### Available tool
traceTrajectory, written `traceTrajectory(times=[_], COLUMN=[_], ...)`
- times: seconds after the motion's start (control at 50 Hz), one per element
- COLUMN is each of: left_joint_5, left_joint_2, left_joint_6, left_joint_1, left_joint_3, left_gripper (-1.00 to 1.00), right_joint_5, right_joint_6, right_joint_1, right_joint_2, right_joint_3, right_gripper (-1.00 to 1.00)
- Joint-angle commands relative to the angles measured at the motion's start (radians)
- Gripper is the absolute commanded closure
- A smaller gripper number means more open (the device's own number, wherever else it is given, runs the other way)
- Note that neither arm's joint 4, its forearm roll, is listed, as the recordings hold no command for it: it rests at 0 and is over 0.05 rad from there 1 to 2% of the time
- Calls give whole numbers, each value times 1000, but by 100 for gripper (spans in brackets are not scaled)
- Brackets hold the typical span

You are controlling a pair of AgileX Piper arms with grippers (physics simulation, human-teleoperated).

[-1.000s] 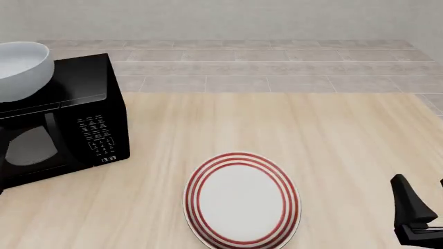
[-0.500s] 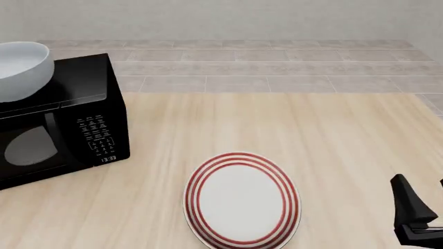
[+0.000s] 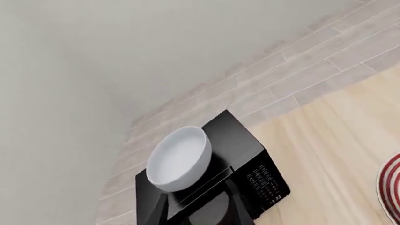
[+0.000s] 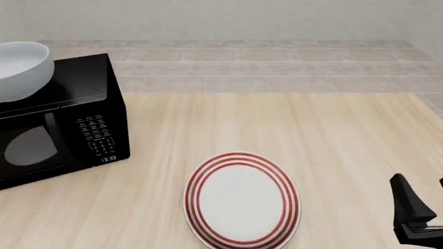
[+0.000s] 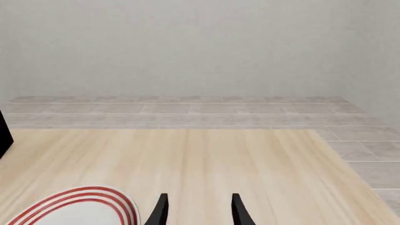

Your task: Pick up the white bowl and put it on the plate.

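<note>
One white bowl (image 4: 19,70) sits atop the microwave (image 4: 66,119) at far left, nearer the unseen left arm; right gripper (image 5: 197,211), jaws spread, idles beside the plate (image 4: 242,199).

A light wood-grain counter (image 4: 291,124) fills the foreground of the front view, its planks running away from the camera. Beyond its far edge lies a floor (image 4: 263,67) of long beige tiles laid in staggered rows with pale grout lines. A plain, pale grey-white wall (image 4: 229,18) rises behind the floor, bare and evenly lit. A black microwave (image 4: 66,116) stands on the counter's left side, its keypad facing forward. Lighting is soft and diffuse.
</note>
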Motion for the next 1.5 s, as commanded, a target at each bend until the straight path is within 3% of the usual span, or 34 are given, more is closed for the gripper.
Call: traceTrajectory(times=[0.02,0.16,0.24,0.28,0.32,0.4,0.44,0.48,0.52,0.6,0.64,1.5], left_joint_5=[85,75,86,49,90,31,71,60,-5,-42,-58,-131], left_joint_2=[83,146,199,187,228,251,289,301,307,392,397,527], left_joint_6=[117,190,193,211,220,231,225,219,253,257,277,303], left_joint_1=[-17,8,6,6,4,13,14,17,29,78,77,124], left_joint_3=[-88,-96,-133,-64,-129,-93,-166,-165,-86,-137,-116,-69], left_gripper=[-100,-100,-100,-100,-100,-100,-100,-100,-100,-100,-100,-100], right_joint_5=[-5,-6,-6,-6,-6,-6,-6,-6,-6,-6,-6,-6], right_joint_6=[0,0,0,0,0,0,0,0,0,0,0,0], right_joint_1=[0,0,0,-1,0,0,0,0,0,0,0,0], right_joint_2=[2,3,3,3,3,4,3,3,3,3,3,3], right_joint_3=[3,3,3,3,3,3,3,3,3,3,3,3], right_gripper=[-100,-100,-100,-100,-100,-100,-100,-100,-100,-100,-100,-100])
